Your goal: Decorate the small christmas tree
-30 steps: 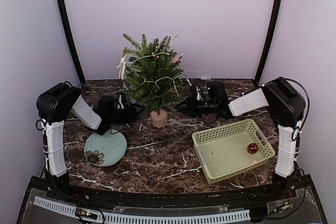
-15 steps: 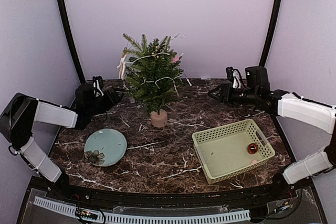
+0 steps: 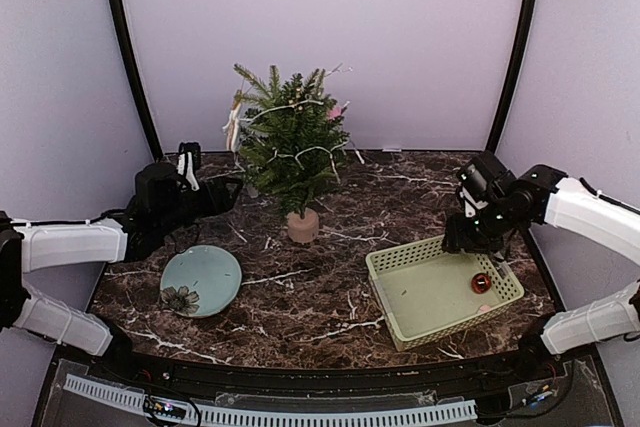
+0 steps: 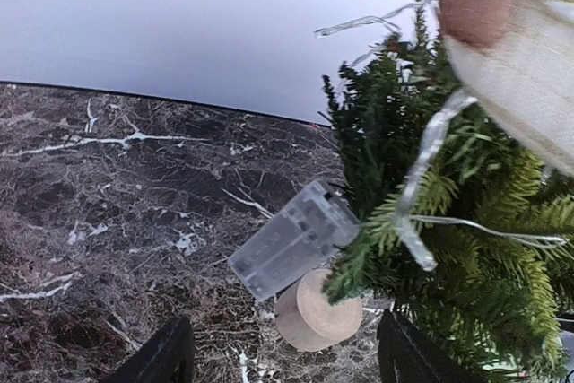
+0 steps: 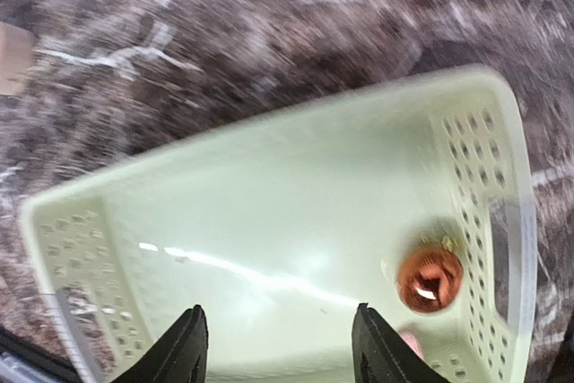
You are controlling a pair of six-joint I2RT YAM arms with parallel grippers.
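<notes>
The small christmas tree [image 3: 290, 147] stands at the back middle in its beige-pink pot [image 3: 302, 225], strung with a light wire and hung with a pink ornament [image 3: 335, 112] and a pale one [image 3: 232, 127]. In the left wrist view the tree [image 4: 448, 221] fills the right side, with a clear battery box [image 4: 291, 239] hanging by the pot [image 4: 314, 311]. My left gripper [image 3: 228, 192] [image 4: 282, 361] is open, left of the tree. Over the green basket [image 3: 400, 257] my right gripper [image 3: 462, 237] [image 5: 280, 352] is open and empty. A red bauble [image 5: 430, 280] lies in the basket [image 5: 269, 221].
A light-blue plate [image 3: 200, 282] with a dark flower on it lies front left of the tree. A small pink item [image 5: 411, 343] sits beside the red bauble [image 3: 481, 283] at the basket's right wall. Black frame posts stand at both back corners.
My right arm drew back from the tree, swung right and moved over the basket, its jaws widening. The left arm pulled away to the left and now points at the tree again.
</notes>
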